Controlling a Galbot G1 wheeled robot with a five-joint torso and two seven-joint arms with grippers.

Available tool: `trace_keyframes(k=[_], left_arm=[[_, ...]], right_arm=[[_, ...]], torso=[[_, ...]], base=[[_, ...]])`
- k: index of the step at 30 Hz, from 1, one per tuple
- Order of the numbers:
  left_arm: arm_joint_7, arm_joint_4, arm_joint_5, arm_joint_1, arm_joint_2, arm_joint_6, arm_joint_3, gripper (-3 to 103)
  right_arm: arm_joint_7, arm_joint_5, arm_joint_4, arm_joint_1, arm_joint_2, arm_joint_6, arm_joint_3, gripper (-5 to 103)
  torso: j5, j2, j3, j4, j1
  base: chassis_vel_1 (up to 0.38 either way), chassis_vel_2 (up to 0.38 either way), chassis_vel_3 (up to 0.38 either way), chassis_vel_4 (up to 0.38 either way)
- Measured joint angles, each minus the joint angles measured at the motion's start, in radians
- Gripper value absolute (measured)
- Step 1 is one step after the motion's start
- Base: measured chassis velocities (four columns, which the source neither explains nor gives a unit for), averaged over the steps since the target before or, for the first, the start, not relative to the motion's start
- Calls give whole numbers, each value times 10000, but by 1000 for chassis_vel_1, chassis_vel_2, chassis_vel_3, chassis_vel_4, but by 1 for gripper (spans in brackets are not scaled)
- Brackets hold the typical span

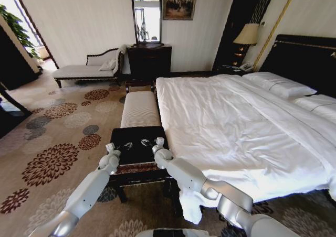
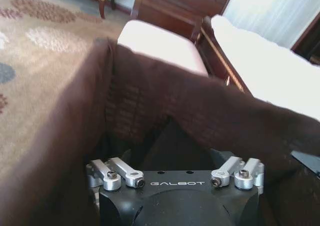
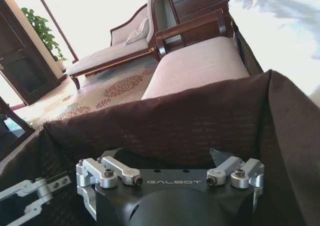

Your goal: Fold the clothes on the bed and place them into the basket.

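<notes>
The brown wicker basket (image 1: 137, 169) stands on a dark stand at the foot of the bed (image 1: 236, 121), and dark fabric (image 1: 137, 152) lines its inside. I cannot tell the clothes apart from that dark fabric. My left gripper (image 1: 126, 146) and right gripper (image 1: 149, 141) are side by side down inside the basket. In the left wrist view the left gripper (image 2: 172, 153) is sunk between the basket's brown lined walls (image 2: 150, 101), open and empty. The right gripper (image 3: 167, 156) is likewise inside the walls (image 3: 175, 116), open and empty.
A long white padded bench (image 1: 139, 108) runs beyond the basket along the bed's foot. A white chaise longue (image 1: 86, 69) and a dark dresser (image 1: 149, 61) stand by the far wall, with a lamp (image 1: 248, 35) beside the headboard. Patterned carpet (image 1: 58, 137) spreads to the left.
</notes>
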Motion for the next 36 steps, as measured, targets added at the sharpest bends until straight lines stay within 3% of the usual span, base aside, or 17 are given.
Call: trace_keyframes(k=[5,9,11,16,18,19,21,22,23,29,36], left_arm=[[-85,-749,664,360,248,-421,-376,100],[-213,-1557,2874,988,637,-1417,-755,100],[-247,-1701,3012,1078,679,-1501,-812,100],[-550,-2904,3993,1895,877,-2124,-1441,100],[-657,-3637,4262,2416,901,-2261,-1823,100],[-657,-3637,4262,2416,901,-2261,-1823,100],[-725,-4765,5165,3673,818,-2747,-2642,100],[-747,-4899,5257,3932,769,-2810,-2793,100],[-747,-4899,5257,3932,769,-2810,-2793,100],[-774,-5854,5718,5760,298,-3057,-3942,100],[-626,-6753,6182,7102,-493,-3339,-4700,100]], right_arm=[[-64,-679,481,-79,-319,144,218,100],[-523,-1936,1420,-323,-975,542,630,100],[-544,-2084,1571,-387,-1054,571,722,100],[-598,-3313,2787,-1326,-1790,649,2155,100],[-753,-3952,3322,-1974,-2488,728,2982,100],[-753,-3952,3322,-1974,-2488,728,2982,100],[-1020,-4847,4744,-3787,-3934,906,4664,100],[-1048,-4905,5038,-4167,-4097,907,5001,100],[-1048,-4905,5038,-4167,-4097,907,5001,100],[-1456,-5370,6676,-6856,-4508,1093,7558,100],[-2110,-5903,7911,-9886,-3973,1722,9973,100]], torso=[[2,0,0,-1,0],[1,0,0,0,0],[1,0,0,1,0],[1,0,-1,-1,-1],[3,0,-1,-1,-1],[3,0,-1,-1,-1],[5,1,-2,-5,-1],[5,0,-1,-5,-1],[5,0,-1,-5,-1],[4,3,-3,5,-3],[3,3,-2,-4,-4]], base=[[0,0,0,0],[0,0,0,0],[0,0,0,0],[0,0,0,0],[0,0,0,0],[0,0,0,0],[0,0,0,0],[0,0,0,0],[0,0,0,0],[0,0,0,0],[0,0,0,0]])
